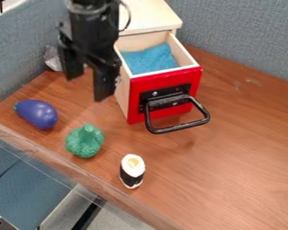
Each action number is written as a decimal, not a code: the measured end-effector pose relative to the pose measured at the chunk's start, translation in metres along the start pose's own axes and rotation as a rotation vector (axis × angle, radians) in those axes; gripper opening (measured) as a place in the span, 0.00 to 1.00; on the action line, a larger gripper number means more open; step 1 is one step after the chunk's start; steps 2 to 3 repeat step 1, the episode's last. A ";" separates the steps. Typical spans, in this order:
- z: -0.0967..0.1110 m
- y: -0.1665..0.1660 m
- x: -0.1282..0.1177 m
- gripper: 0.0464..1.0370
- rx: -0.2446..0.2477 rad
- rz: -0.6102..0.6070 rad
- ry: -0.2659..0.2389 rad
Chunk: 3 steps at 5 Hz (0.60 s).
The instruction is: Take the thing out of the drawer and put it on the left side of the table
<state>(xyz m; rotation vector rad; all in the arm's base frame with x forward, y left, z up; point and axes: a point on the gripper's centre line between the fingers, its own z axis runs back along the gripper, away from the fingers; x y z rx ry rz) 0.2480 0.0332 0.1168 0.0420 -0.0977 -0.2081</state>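
- Two fingers (103, 85), black and spread apart in a released state, hang over the counter (242, 161), just left of the drawer in view.
- The drawer (134, 96), red-fronted with a black handle (177, 129), is pulled open beneath a pale wooden top (147, 15).
- Blue cloth (151, 58), the task's thing, lies inside the drawer.
- In front of the fingers, a toy eggplant (37, 114) lies at left, green toy broccoli (84, 141) near it.
- A toy sushi roll (132, 171) stands closest to the counter's front edge.
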 end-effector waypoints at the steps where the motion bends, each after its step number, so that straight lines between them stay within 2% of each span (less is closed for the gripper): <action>1: 0.009 -0.005 0.010 0.96 0.001 -0.027 0.061; 3: 0.009 -0.005 0.010 0.96 0.001 -0.027 0.061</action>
